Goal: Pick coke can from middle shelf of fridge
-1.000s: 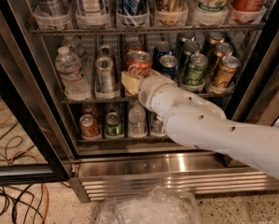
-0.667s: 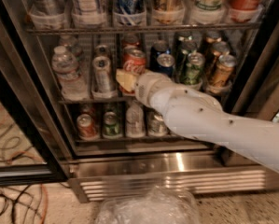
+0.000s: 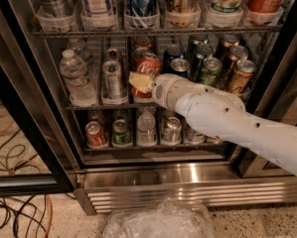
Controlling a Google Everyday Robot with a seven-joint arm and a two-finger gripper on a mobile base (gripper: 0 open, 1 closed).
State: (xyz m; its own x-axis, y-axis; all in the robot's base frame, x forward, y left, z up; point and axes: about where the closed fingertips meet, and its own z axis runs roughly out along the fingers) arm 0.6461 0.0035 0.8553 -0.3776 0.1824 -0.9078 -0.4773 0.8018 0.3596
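The coke can (image 3: 149,63), red with white script and a silver top, stands at the front of its lane on the middle shelf (image 3: 88,106) of the fridge (image 3: 187,182). My gripper (image 3: 140,82) is at the end of the white arm, which reaches in from the right. It sits right at the can's lower front and hides the can's bottom part. More red cans stand behind it in the same lane.
A water bottle (image 3: 76,78) and a silver can (image 3: 113,78) stand left of the coke can. Blue (image 3: 174,53), green (image 3: 207,71) and bronze cans (image 3: 240,76) stand to its right. Tall cans (image 3: 143,1) fill the rack above. The black door frame (image 3: 19,133), cables (image 3: 9,148) and a plastic bag (image 3: 158,222) are nearby.
The gripper stays at the front of the coke can, shifted only slightly. The view wobbled a little left and back.
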